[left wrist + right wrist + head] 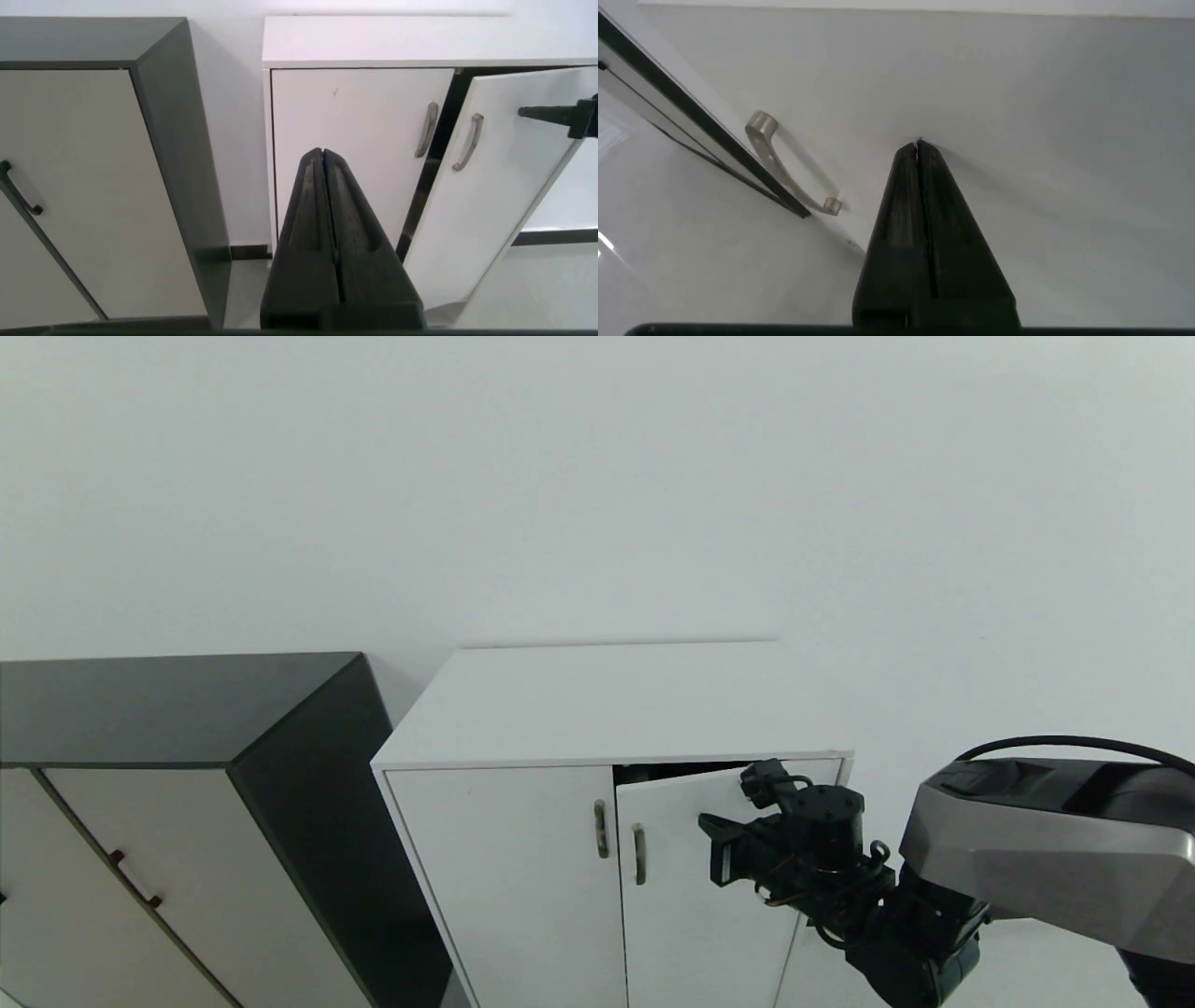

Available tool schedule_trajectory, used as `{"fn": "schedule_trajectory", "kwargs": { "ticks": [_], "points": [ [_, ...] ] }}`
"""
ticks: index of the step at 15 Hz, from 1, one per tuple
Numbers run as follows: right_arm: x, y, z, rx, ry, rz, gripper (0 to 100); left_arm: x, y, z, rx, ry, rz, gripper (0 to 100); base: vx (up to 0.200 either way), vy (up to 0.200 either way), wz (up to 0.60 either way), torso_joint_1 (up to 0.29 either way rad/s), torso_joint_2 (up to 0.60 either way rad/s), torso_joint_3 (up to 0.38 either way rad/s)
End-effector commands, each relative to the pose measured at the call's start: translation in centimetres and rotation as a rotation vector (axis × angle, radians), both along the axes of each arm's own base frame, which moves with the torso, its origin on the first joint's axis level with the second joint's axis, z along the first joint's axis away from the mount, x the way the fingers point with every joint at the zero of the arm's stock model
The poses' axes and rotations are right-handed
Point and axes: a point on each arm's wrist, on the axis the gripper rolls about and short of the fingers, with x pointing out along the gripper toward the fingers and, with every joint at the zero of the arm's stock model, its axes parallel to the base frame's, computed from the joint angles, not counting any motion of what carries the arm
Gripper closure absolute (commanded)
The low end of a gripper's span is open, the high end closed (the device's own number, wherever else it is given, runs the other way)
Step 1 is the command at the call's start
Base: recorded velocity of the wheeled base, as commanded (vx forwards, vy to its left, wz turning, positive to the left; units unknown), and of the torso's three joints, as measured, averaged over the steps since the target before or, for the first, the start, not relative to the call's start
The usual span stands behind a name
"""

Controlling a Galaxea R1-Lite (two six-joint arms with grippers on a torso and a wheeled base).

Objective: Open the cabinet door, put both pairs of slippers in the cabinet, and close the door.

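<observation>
The cabinet [607, 705] stands with right door [681, 952] ajar, interior dark; left gripper [323, 154] and right gripper [920, 147] have fingers pressed together.

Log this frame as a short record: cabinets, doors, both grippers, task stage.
cabinet: white two-door cabinet, next to a dark grey cabinet
right door: ajar, dark gap along its top edge
left door: closed
right gripper: shut, tip close against the right door's face, near its curved metal handle
left gripper: shut, facing the cabinet front, apart from it
stage: door only partly open
</observation>
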Motion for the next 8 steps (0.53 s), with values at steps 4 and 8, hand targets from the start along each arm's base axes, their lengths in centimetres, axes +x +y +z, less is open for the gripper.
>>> {"fn": "schedule_trajectory", "kwargs": {
  "ticks": [4,8],
  "points": [
    [1.5,0.1,0.0,0.003,-0.004,-0.019,100,0.0,0.0,0.0,0.0,0.0,0.001,100,0.0,0.0,0.0,0.0,0.0,0.0],
    [2.6,0.0,0.3,-0.004,0.007,-0.035,100,0.0,0.0,0.0,0.0,0.0,0.001,100,0.0,0.0,0.0,0.0,0.0,0.0]
  ]
}}
